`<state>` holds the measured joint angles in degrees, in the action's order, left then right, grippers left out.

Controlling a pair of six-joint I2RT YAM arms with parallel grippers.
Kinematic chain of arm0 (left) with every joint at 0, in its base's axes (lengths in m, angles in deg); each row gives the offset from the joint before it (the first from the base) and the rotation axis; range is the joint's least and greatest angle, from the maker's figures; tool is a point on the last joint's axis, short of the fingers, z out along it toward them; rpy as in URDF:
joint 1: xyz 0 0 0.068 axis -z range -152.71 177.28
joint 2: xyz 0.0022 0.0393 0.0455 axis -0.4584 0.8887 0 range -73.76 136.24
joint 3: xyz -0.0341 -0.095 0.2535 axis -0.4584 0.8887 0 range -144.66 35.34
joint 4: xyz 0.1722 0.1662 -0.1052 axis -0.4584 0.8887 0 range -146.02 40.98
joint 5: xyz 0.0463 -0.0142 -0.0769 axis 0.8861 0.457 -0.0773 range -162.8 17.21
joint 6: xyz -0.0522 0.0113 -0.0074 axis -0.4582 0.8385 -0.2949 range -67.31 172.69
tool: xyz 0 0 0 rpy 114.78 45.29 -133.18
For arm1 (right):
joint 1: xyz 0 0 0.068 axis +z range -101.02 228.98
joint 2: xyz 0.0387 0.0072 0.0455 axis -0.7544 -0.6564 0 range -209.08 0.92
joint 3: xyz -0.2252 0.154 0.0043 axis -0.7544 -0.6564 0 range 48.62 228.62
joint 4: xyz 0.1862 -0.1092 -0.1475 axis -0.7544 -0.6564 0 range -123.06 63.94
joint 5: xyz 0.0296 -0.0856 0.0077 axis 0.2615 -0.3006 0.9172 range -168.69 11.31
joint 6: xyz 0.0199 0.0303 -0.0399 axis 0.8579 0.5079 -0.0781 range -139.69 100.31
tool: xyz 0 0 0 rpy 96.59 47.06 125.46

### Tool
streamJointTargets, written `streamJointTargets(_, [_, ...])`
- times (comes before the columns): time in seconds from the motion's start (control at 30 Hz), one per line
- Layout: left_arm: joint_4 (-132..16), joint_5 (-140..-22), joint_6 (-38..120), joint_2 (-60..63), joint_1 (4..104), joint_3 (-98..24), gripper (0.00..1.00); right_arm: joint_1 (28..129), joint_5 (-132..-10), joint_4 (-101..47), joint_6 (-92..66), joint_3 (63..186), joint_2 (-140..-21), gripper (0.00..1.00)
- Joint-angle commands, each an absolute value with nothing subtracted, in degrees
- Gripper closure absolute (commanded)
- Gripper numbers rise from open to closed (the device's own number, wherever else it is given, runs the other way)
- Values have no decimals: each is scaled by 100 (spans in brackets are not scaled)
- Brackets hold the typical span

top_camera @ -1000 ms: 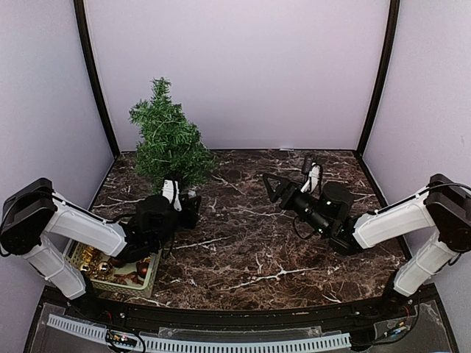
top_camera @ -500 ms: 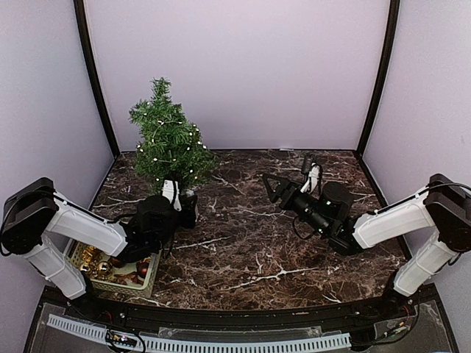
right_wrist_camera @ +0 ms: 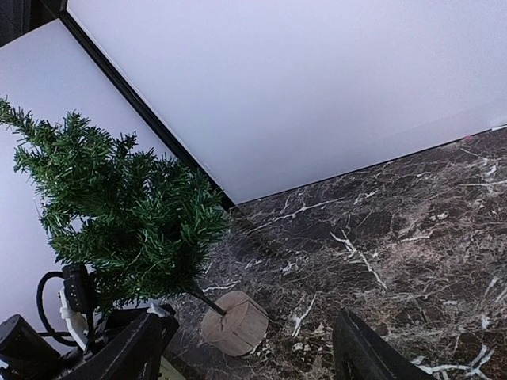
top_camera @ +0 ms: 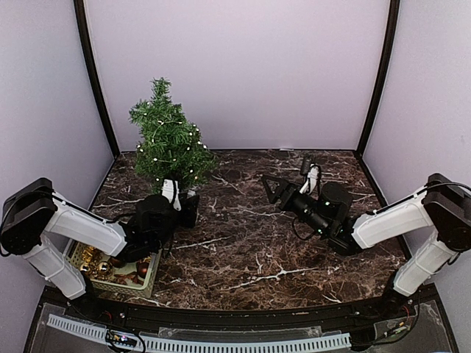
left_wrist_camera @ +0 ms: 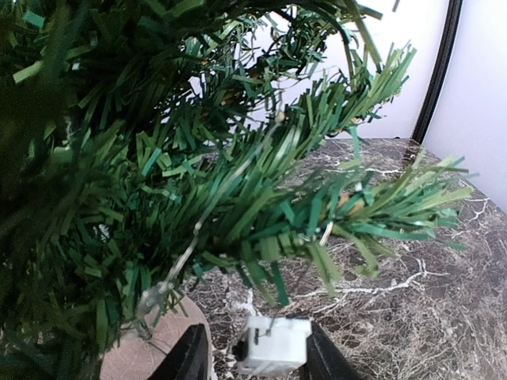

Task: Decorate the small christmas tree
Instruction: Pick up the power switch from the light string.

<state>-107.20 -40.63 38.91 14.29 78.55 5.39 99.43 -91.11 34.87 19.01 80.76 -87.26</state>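
The small christmas tree (top_camera: 168,143) stands at the back left on its round wooden base (right_wrist_camera: 235,322), with tiny lit lights scattered through its branches. My left gripper (top_camera: 185,208) sits low at the foot of the tree, under the branches (left_wrist_camera: 158,158). In the left wrist view it (left_wrist_camera: 255,360) is open around a small white box (left_wrist_camera: 276,344) on a thin wire (left_wrist_camera: 186,249). The box touches the right finger and a gap shows on the left. My right gripper (top_camera: 288,175) hovers over mid-table, open and holding nothing (right_wrist_camera: 245,352), facing the tree (right_wrist_camera: 119,222).
A wicker basket (top_camera: 151,276) with gold and brown baubles (top_camera: 99,261) sits at the near left, under the left arm. Purple walls with black corner posts close in the dark marble table (top_camera: 250,250).
The lights in the tree have come on; they were dark a second ago. The left gripper stayed part open at the tree's foot. The right arm barely moved.
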Motion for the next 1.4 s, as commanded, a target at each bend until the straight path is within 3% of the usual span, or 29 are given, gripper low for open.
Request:
streamJointTargets(0.0, [-10841, -4026, 4003, 1213, 7826, 580, 61, 9890, -9055, 3756, 1944, 8097, -8766, 25])
streamJointTargets(0.3, [-10874, -4085, 4101, 1219, 7826, 565, 86, 9881, -9064, 3753, 1955, 8083, -8775, 25])
streamJointTargets(0.43, [-10862, -4089, 4112, 1197, 7826, 588, 83, 9881, -9064, 3750, 1951, 8080, -8767, 25])
streamJointTargets(0.53, [-10853, -4089, 4130, 1139, 7823, 613, 65, 9881, -9070, 3746, 1955, 8070, -8750, 25])
streamJointTargets(0.7, [-10814, -4066, 4169, 1043, 7825, 657, 57, 9880, -9063, 3742, 1951, 8078, -8762, 25])
streamJointTargets(1.0, [-10814, -4138, 4214, 1073, 7826, 620, 62, 9880, -9029, 3745, 1969, 8070, -8750, 25])
streamJointTargets(1.17, [-10839, -4176, 4248, 1084, 7826, 607, 81, 9877, -9046, 3741, 1977, 8052, -8723, 25])
streamJointTargets(1.27, [-10840, -4194, 4245, 1080, 7826, 620, 88, 9880, -9054, 3746, 1983, 8038, -8719, 25])
streamJointTargets(1.33, [-10829, -4199, 4241, 1067, 7825, 622, 88, 9881, -9054, 3751, 1986, 8033, -8707, 25])
streamJointTargets(1.37, [-10807, -4201, 4234, 1057, 7826, 629, 83, 9881, -9048, 3749, 1985, 8029, -8706, 25])
